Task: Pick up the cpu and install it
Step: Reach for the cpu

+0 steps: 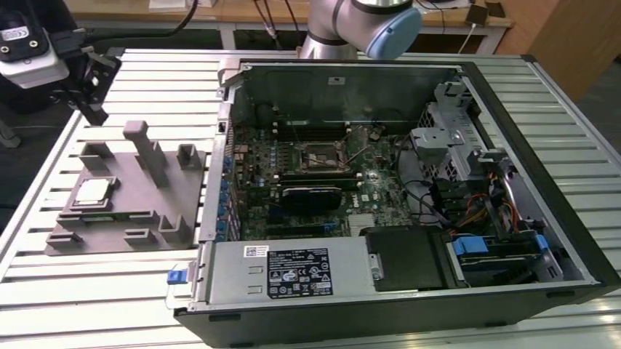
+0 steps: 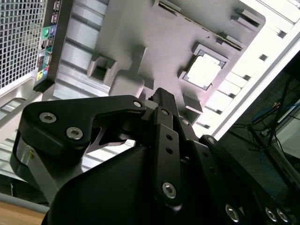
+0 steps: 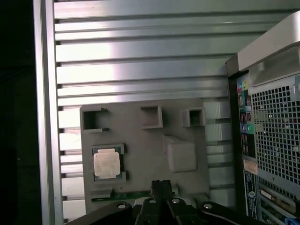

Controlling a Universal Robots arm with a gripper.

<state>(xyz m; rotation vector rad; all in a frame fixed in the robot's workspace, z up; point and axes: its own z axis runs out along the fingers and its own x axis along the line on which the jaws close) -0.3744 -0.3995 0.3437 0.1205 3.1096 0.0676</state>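
Note:
The cpu is a small square chip with a pale metal top, lying flat in a recess of the grey holder block on the exterior view's left. Both wrist views look down on the cpu. My gripper hangs above the table beyond the block's far edge, well clear of the chip. In the first wrist view its fingertips sit pressed together over the block's edge, shut with nothing between them. The black socket frame sits on the motherboard inside the open computer case.
The case lies on its side on a ribbed aluminium table, with cables, drive bays and a power supply inside. The grey block carries several raised posts. A camera housing sits at the exterior view's far left.

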